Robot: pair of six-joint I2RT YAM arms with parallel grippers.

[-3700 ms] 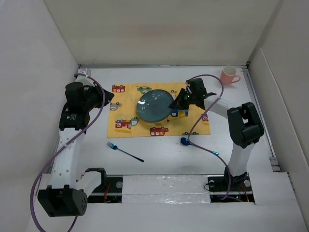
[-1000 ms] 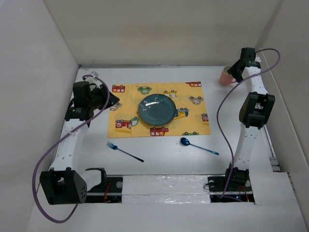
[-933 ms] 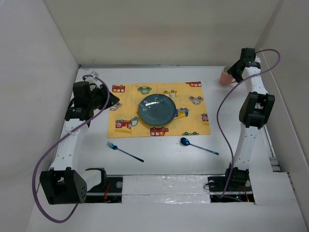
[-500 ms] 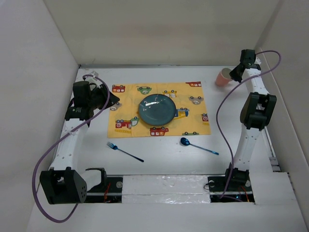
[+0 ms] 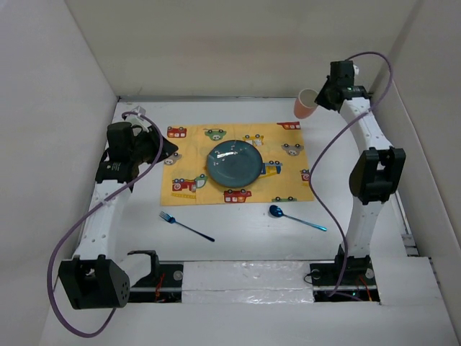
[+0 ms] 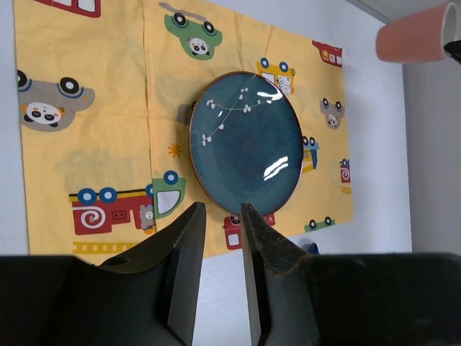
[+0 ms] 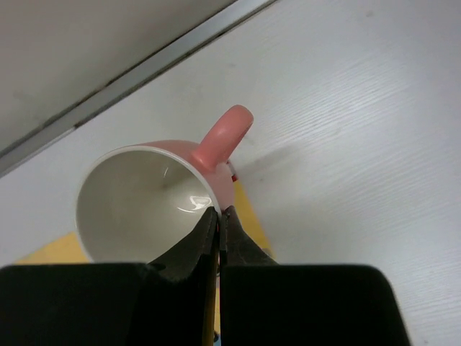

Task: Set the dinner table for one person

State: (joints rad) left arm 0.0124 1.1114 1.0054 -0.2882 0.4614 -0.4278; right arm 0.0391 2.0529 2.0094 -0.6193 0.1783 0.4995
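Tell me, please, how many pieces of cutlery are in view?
2: the fork on the bare dinner table off the placemat's near-left corner, the spoon off its near-right corner. None seems hidden.

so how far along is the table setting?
Done: placemat is laid flat with the blue plate on its middle. In hand: the right gripper pinches the pink mug by its rim, off the table near the mat's far right corner. To do: fork and spoon lie on the bare dinner table nearer than the mat, not beside the plate. The left gripper is empty, fingers apart.
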